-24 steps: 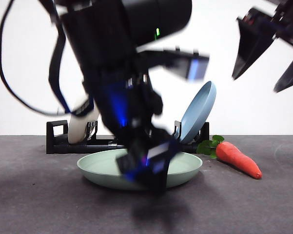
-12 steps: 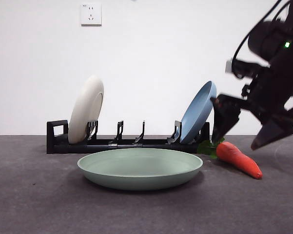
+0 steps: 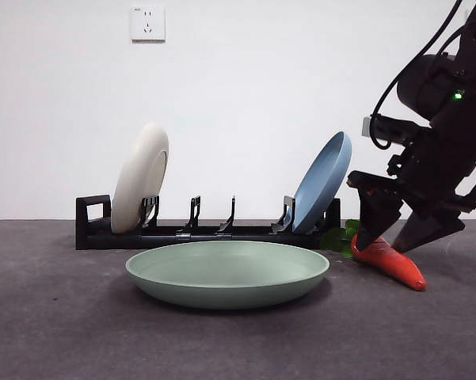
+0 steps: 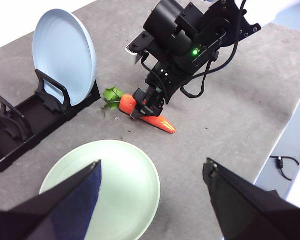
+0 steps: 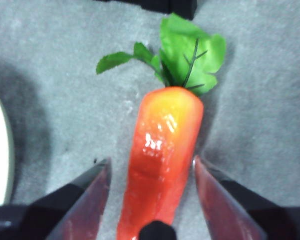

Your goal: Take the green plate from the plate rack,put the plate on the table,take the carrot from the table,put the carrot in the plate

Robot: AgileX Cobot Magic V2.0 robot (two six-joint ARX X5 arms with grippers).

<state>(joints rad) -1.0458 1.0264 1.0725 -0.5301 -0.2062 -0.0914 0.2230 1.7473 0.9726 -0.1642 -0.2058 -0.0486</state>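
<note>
My right gripper [image 3: 396,237] spread wide astride one glossy orange carrot [image 3: 390,260] lying on the dark grey table [image 3: 63,332], right of one sage-green plate [image 3: 227,274], leaves toward the black rack [image 3: 198,232], tip pointing near-right, my left gripper [image 4: 150,200] open, empty.

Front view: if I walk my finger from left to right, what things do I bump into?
Cream-white plate in the plate rack → green plate on the table → blue plate → carrot with the right claw open around it.
</note>
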